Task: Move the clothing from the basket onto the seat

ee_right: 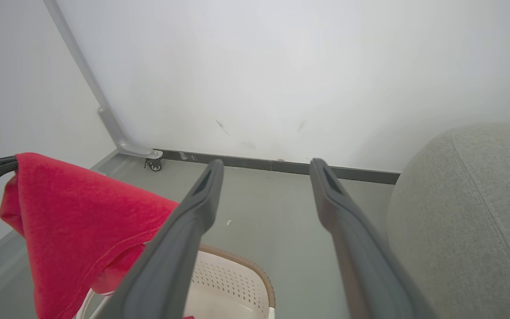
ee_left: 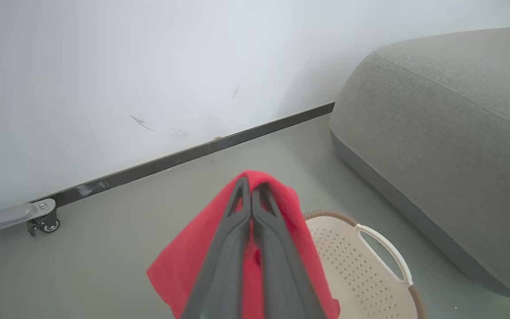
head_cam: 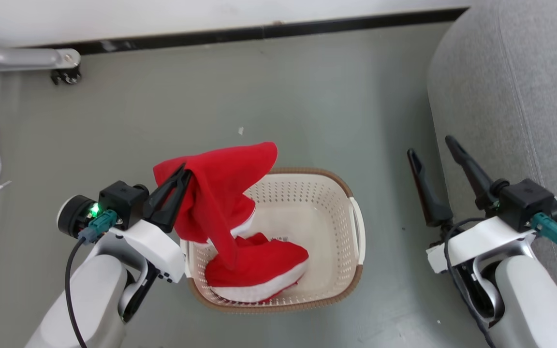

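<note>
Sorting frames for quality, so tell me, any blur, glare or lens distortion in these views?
Head view: sharp, evenly lit, no hard shadows by the laundry basket. Left wrist view: the left gripper, shut on the red garment, looks soft. Right wrist view: no glare; the right gripper blurs toward the lens.

A: Up front?
B: Right gripper, spread wide apart, holding nothing.
A: On the left?
B: Red clothing up over the basket, pinched by the left gripper.
A: And right?
B: Big round grey seat.
</note>
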